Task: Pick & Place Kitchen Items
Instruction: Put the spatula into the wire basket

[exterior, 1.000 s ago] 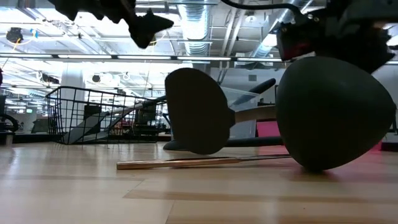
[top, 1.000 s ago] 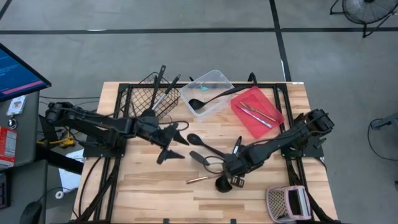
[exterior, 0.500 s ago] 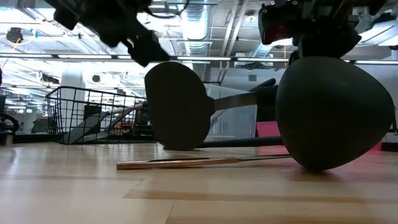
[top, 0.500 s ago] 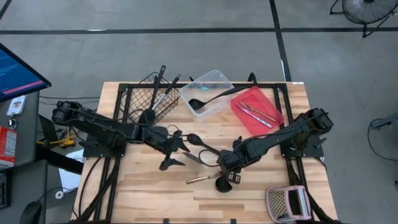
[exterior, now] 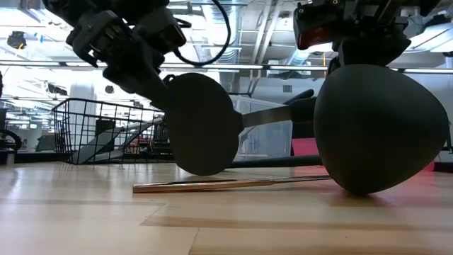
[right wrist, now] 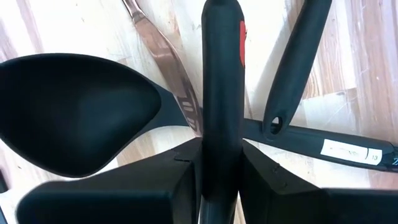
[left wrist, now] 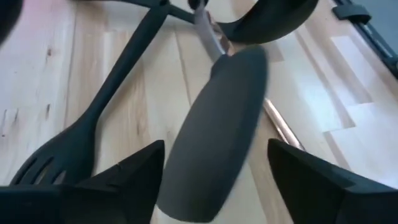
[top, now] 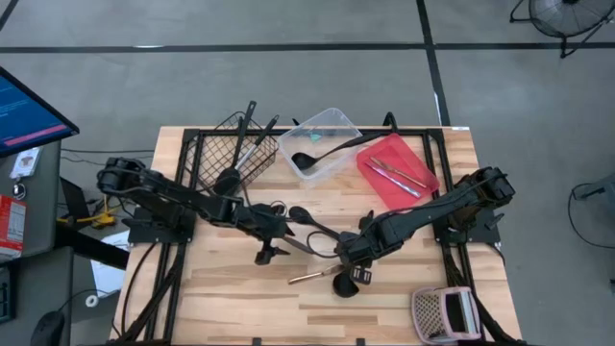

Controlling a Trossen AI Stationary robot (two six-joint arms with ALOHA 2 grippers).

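Wooden table [top: 221,288] on grey concrete floor [top: 288,77], utensils [top: 317,245] piled mid-table, left gripper [top: 272,240] spread wide over a spatula [left wrist: 214,134], right gripper [top: 348,272] clenched on a black handle [right wrist: 222,93], ducted ceiling [exterior: 233,28] behind.

Grey concrete floor [top: 288,82] crossed by dark lines, exposed ceiling ducts [exterior: 230,28] overhead.

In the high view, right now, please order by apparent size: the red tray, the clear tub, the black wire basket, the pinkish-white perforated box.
1. Black wire basket, red tray and clear tub: they look much alike, so I will not rank them.
2. Pinkish-white perforated box: clearly the smallest.
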